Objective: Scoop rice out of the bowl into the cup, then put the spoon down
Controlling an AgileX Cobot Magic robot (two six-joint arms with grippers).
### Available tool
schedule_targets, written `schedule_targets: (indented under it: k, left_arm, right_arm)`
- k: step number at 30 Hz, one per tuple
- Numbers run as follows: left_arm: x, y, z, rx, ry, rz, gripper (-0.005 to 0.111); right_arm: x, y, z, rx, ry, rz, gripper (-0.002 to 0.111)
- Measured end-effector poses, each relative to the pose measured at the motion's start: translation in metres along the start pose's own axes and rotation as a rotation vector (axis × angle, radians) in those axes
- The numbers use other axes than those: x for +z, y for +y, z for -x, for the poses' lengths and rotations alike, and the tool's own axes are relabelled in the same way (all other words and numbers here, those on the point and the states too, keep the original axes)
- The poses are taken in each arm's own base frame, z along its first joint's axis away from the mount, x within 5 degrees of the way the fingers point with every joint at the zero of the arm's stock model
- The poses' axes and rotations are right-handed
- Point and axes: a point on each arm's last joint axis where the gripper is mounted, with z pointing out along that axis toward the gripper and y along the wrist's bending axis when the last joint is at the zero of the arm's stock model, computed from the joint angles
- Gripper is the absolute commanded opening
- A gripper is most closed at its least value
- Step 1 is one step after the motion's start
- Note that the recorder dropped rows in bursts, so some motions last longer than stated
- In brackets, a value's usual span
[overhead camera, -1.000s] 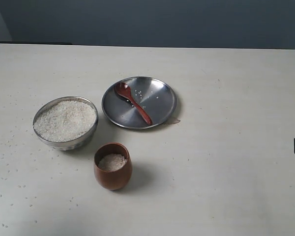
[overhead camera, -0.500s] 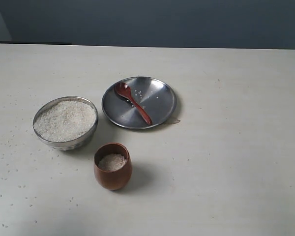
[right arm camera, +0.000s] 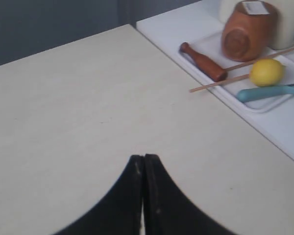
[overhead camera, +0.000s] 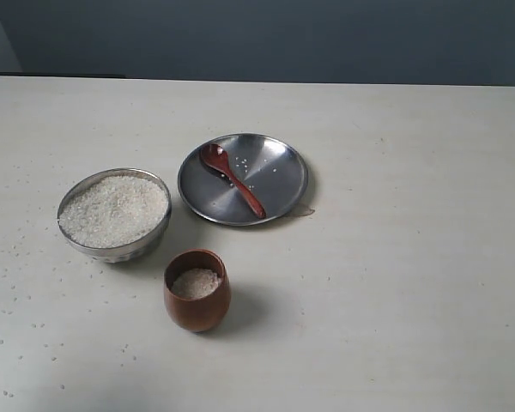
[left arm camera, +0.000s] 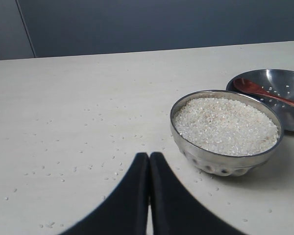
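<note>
A pale tabletop [overhead camera: 395, 300] holds four things, all left of its middle. A shiny steel bowl [overhead camera: 120, 251] sits toward the left edge, filled nearly to the rim with white rice [overhead camera: 113, 209]. Between the bowl and the near edge stands a small reddish-brown wooden cup [overhead camera: 196, 313], upright and partly filled with rice. Close to the tabletop's middle lies a flat steel plate [overhead camera: 279, 172]. The dark wooden spoon [overhead camera: 233, 179] rests on it, scoop end toward the far edge, handle slanting toward the plate's near rim, with a few grains beside it. Loose grains [overhead camera: 17, 249] dot the tabletop near the left edge. The left gripper [left arm camera: 149, 159] hovers over bare tabletop near the bowl, its black fingers pressed together and holding nothing. The right gripper [right arm camera: 144, 159] is likewise closed and empty, above bare tabletop near a table edge.
</note>
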Motion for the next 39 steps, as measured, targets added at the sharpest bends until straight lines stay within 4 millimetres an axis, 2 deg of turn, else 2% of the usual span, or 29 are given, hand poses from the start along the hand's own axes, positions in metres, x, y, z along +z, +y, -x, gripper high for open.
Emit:
schedule_targets:
  k: [5,16,22,30,39]
  left_arm:
    - [0.0,0.0,0.0,0.0,0.0,0.0,0.0]
    - [0.0,0.0,0.0,0.0,0.0,0.0,0.0]
    - [0.0,0.0,0.0,0.0,0.0,0.0,0.0]
    - [0.0,0.0,0.0,0.0,0.0,0.0,0.0]
    - [0.0,0.0,0.0,0.0,0.0,0.0,0.0]
  right_arm:
    - [0.0,-0.007,0.0,0.041,-0.004,-0.075,0.0]
    - [0.0,-0.008,0.0,0.05,-0.005,-0.081,0.0]
    - [0.0,0.008,0.012,0.071,-0.14,0.096,0.0]
    - [-0.001,0.026,0.02,-0.038,-0.332,0.287,0.0]
    - [-0.02,0.032,0.029,-0.054,-0.508,0.421,0.0]
